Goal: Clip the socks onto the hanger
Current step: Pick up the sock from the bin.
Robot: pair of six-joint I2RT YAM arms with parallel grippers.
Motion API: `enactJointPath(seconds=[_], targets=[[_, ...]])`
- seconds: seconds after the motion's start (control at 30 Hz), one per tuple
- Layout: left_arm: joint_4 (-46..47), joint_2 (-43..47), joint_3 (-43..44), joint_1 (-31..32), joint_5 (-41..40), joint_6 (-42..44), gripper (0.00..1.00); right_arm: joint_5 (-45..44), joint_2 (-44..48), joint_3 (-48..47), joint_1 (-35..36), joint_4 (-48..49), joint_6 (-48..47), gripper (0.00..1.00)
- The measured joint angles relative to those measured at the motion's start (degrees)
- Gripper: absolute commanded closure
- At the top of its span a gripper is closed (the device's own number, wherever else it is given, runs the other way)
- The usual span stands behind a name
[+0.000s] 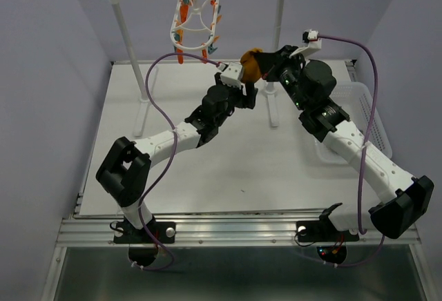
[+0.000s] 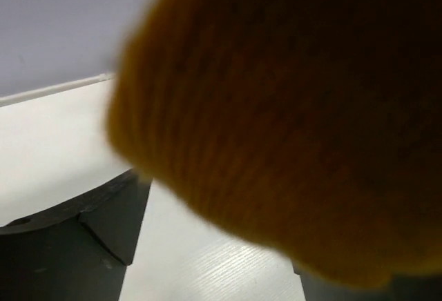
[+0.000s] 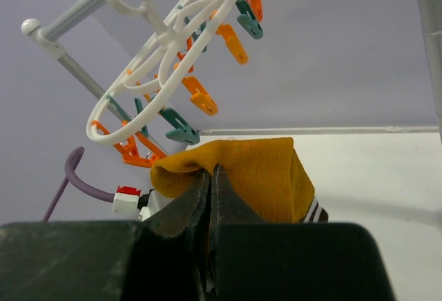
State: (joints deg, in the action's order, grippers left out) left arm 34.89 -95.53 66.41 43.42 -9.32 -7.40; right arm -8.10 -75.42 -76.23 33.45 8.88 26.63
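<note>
The right jaws are pinched on a fold of the mustard-orange sock (image 3: 255, 177). The sock bulges ahead of them and crowds the gap between the spread left jaws, blocking more than half of that wrist's view. Just above and left of the right jaws dangle the hanger's (image 3: 163, 35) orange and teal clips, the lowest close over the sock's top. To their right rises the rail stand's white post (image 3: 431, 39). Beyond the sock, the desk (image 3: 373, 170) lies open to the back wall.
</note>
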Motion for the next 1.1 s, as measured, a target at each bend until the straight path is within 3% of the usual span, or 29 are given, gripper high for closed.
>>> enactJointPath(seconds=[0.17,0.23,0.33,0.43,0.53,0.63,0.7,0.73,0.77,0.8,1.1], targets=[[0.0,0.0,0.0,0.0,-1.7,1.1,0.54,1.0,0.0,-0.7,0.0,0.0,0.3,0.99],[0.0,0.0,0.0,0.0,-2.5,1.5,0.77,1.2,0.0,-0.7,-0.1,-0.4,0.4,0.99],[0.3,0.0,0.0,0.0,-3.6,2.8,1.0,1.5,0.0,-0.7,-0.5,-1.2,0.8,0.99],[0.8,0.0,0.0,0.0,-5.2,4.5,1.0,1.5,0.2,-0.5,-1.3,-1.5,1.2,0.98],[1.1,0.0,0.0,0.0,-7.8,7.4,1.0,1.5,1.7,1.1,-2.3,-1.9,1.0,0.86],[1.6,0.3,-0.2,0.0,-10.8,13.0,1.0,1.7,3.8,2.9,-3.5,-2.4,-2.5,0.58],[1.9,0.9,-0.3,0.0,-12.0,17.0,1.0,2.6,5.0,3.2,-3.9,-3.5,-6.2,0.45],[2.1,1.3,-0.3,0.0,-12.5,19.6,1.0,3.2,5.4,3.2,-4.1,-4.0,-8.6,0.23],[2.5,1.7,-0.3,0.0,-13.0,21.9,1.0,4.0,5.7,3.1,-4.2,-4.7,-10.6,0.08],[3.0,2.1,-0.3,0.0,-13.6,24.5,1.0,5.3,5.7,2.8,-4.2,-5.9,-13.1,0.0],[7.8,6.8,-3.8,0.0,-11.4,43.8,1.0,11.3,1.6,-4.4,-6.3,-17.5,-21.7,0.0]])
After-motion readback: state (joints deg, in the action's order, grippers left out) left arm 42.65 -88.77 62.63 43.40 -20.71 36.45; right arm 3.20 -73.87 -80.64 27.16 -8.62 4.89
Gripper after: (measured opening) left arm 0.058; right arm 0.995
